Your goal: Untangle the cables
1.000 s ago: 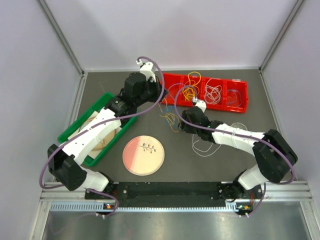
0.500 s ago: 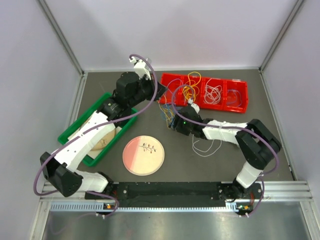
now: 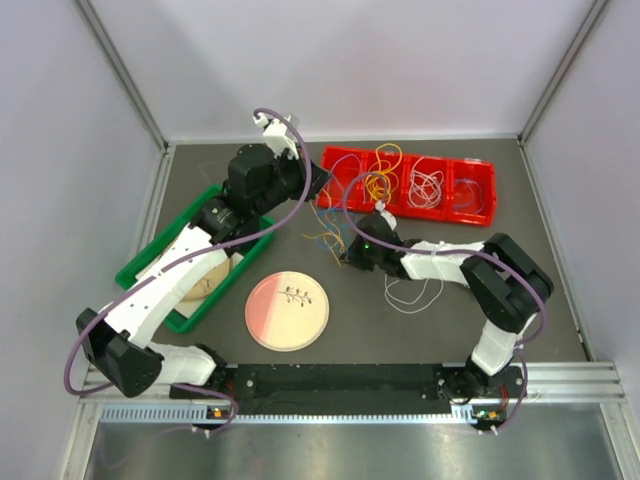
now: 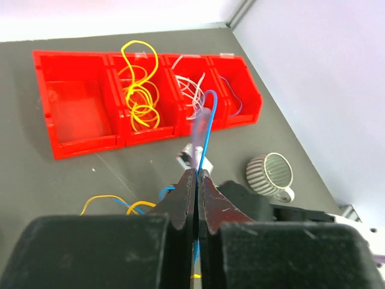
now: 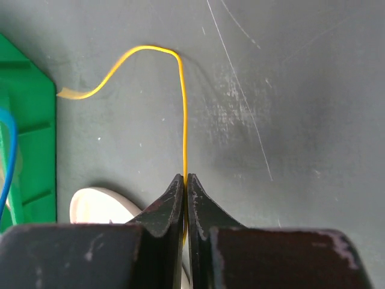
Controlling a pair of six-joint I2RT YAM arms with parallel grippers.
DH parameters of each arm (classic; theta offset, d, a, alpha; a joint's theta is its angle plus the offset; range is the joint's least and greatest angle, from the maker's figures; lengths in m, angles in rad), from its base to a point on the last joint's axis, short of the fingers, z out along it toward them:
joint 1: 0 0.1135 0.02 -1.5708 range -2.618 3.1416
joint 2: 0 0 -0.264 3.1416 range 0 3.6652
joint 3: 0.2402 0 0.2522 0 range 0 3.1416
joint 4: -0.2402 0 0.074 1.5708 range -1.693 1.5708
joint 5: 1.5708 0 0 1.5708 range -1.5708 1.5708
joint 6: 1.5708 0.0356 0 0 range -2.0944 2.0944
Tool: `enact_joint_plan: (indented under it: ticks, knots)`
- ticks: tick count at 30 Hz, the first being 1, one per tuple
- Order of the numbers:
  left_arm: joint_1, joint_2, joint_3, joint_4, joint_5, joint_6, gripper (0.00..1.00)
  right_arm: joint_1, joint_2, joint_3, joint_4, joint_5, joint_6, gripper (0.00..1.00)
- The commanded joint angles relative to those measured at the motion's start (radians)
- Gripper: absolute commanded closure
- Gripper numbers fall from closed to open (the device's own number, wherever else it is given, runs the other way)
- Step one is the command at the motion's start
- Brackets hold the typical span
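Cables [image 3: 333, 236] are being shown as a loose tangle of yellow and blue strands on the dark table [image 3: 390, 340], lying between the two arms' fingertips and just in front of the red bin [image 3: 445, 160]. Every strand is looking hair-thin and springy, curling in open loops.

And a blue cable [image 4: 208, 129] is being pinched by the left gripper [image 4: 197, 176], jaws pressed fully together on it. In the left wrist view it is rising out of the pinch with its long axis running up and away toward the bin, leaning slightly right, and its free end is hooking over at the top. A short translucent piece is showing alongside it just below the hook; whether it is attached cannot be told.

On the other side, a yellow cable [image 5: 183, 120] is being clamped by the right gripper [image 5: 184, 180], with only the wire between the closed jaws. It is running dead straight away from the fingertips, then arching over to the left and dropping to a flattened tip pointing toward the green tray [image 5: 30, 90].

More are being kept in the bin: a yellow bundle [image 4: 139, 90] in the second compartment from the left in the left wrist view, and pale white-grey loops [image 4: 189, 96] in the third. One white-grey loop [image 3: 410, 293] is lying on the table beside the right forearm, apart from the tangle. A striped grey cup [image 4: 269, 171] and a pink plate [image 3: 270, 320] are also resting on the table.
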Motion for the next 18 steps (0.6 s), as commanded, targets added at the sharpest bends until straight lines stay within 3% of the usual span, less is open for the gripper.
enact_joint_plan:
  ticks: [1,5,10,15,18]
  knots:
    - [0.019,-0.033,0.033,0.016,-0.053,0.032,1.00,-0.013,-0.133,-0.073,0.012,0.069,-0.033,1.00]
    - [0.107,-0.013,0.025,0.016,-0.005,0.023,1.00,-0.025,-0.383,-0.184,-0.080,0.178,-0.105,1.00]
    - [0.201,0.010,0.022,0.014,0.047,0.004,1.00,-0.063,-0.716,-0.281,-0.325,0.368,-0.217,1.00]
    - [0.278,0.019,-0.027,0.033,0.064,-0.020,1.00,-0.152,-1.072,-0.286,-0.551,0.479,-0.294,1.00]
    - [0.290,0.036,-0.068,0.074,0.102,-0.045,1.00,-0.171,-1.178,-0.211,-0.701,0.575,-0.328,1.00]
